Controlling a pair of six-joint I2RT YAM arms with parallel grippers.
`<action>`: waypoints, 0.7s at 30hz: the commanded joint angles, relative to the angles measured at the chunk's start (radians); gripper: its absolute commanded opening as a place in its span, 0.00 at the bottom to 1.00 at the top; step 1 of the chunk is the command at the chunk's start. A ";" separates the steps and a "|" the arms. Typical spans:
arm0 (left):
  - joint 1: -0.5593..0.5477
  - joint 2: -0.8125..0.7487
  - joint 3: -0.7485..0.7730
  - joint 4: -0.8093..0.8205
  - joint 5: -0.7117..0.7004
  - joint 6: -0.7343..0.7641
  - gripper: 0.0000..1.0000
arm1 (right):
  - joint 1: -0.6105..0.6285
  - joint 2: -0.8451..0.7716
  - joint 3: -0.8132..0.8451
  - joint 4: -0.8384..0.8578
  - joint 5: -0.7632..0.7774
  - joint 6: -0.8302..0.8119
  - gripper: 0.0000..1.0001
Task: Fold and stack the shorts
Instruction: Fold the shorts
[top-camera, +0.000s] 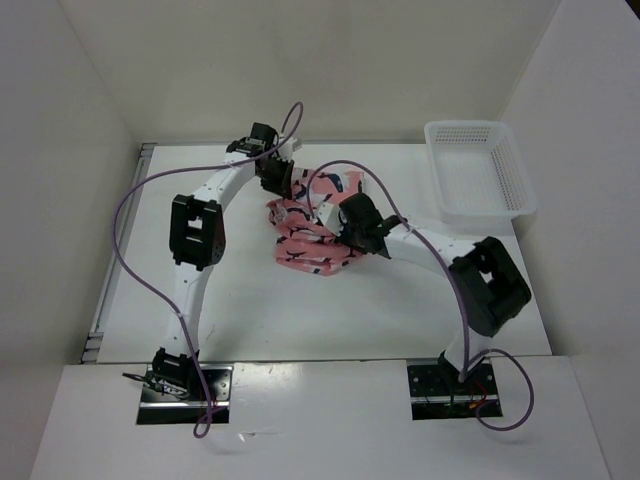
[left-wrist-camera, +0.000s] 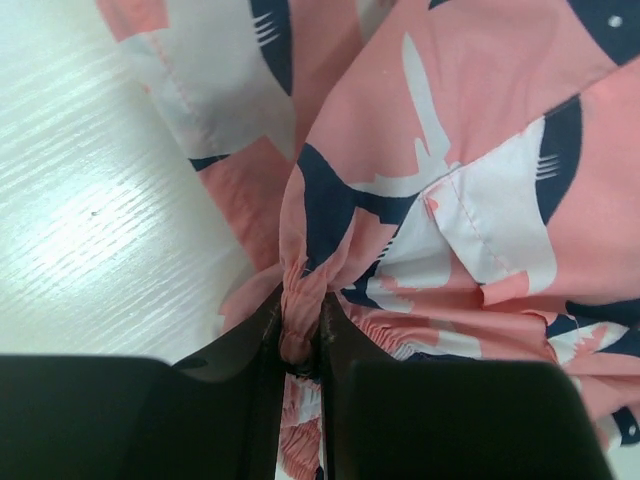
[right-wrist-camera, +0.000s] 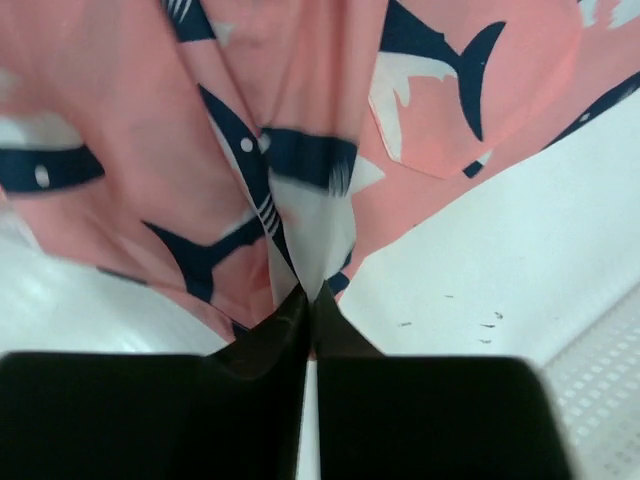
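Note:
The shorts (top-camera: 310, 235), salmon-pink with navy and white shapes, lie bunched in the middle of the white table (top-camera: 250, 310). My left gripper (top-camera: 277, 180) sits at their far left edge. In the left wrist view the left gripper (left-wrist-camera: 300, 335) is shut on a gathered, elastic part of the shorts (left-wrist-camera: 450, 150). My right gripper (top-camera: 345, 222) is on their right side. Seen from the right wrist, the right gripper (right-wrist-camera: 311, 298) is shut on a thin fold of the shorts (right-wrist-camera: 300, 110), which drape away from the jaws.
A white mesh basket (top-camera: 480, 170) stands at the back right of the table; its mesh corner (right-wrist-camera: 600, 390) shows in the right wrist view. White walls close in the table at the back and both sides.

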 joint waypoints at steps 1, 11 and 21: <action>0.005 0.009 0.027 0.007 -0.051 0.005 0.14 | 0.017 -0.091 -0.059 -0.084 -0.062 -0.031 0.12; 0.005 -0.178 -0.151 0.018 0.051 0.005 0.92 | -0.004 -0.176 0.047 -0.108 -0.119 0.039 0.89; 0.084 -0.521 -0.398 0.041 0.083 0.005 1.00 | -0.308 -0.208 0.313 -0.254 -0.272 0.357 1.00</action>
